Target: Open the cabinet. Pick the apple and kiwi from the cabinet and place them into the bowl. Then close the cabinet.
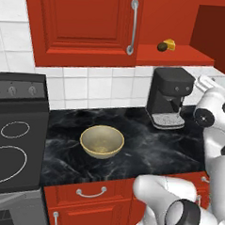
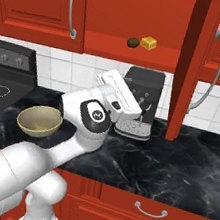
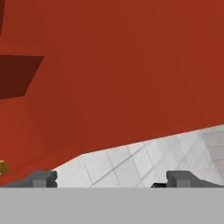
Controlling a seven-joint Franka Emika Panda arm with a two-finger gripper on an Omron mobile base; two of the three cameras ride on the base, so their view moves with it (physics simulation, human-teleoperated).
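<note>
The cabinet point(image 2: 132, 19) is seen with its right door point(image 2: 189, 69) swung out edge-on toward the room, while its left door point(image 1: 87, 23) is shut flat, its long silver handle point(image 1: 133, 27) upright near the inner edge. On the bare shelf floor of the opened half, near the front edge, the kiwi point(image 2: 133, 43) is set just beside the yellow apple, the kiwi on the side nearer the shut door. Whether the two touch cannot be made out at this size.

The bowl point(image 1: 102, 141) is placed on the black marbled counter point(image 1: 145, 144), toward its front edge and nearer the stove point(image 1: 13, 141) than the black coffee machine point(image 1: 169, 96), which is backed against the tiled wall point(image 1: 97, 87) below the opened half. Nothing is seen inside the bowl.

The gripper point(image 3: 111, 179) is raised in front of the coffee machine and pointed at the inner face of the open red door and the tiles. Its fingertips point(image 3: 43, 178) are spread as wide as they go, and nothing is held between them.
</note>
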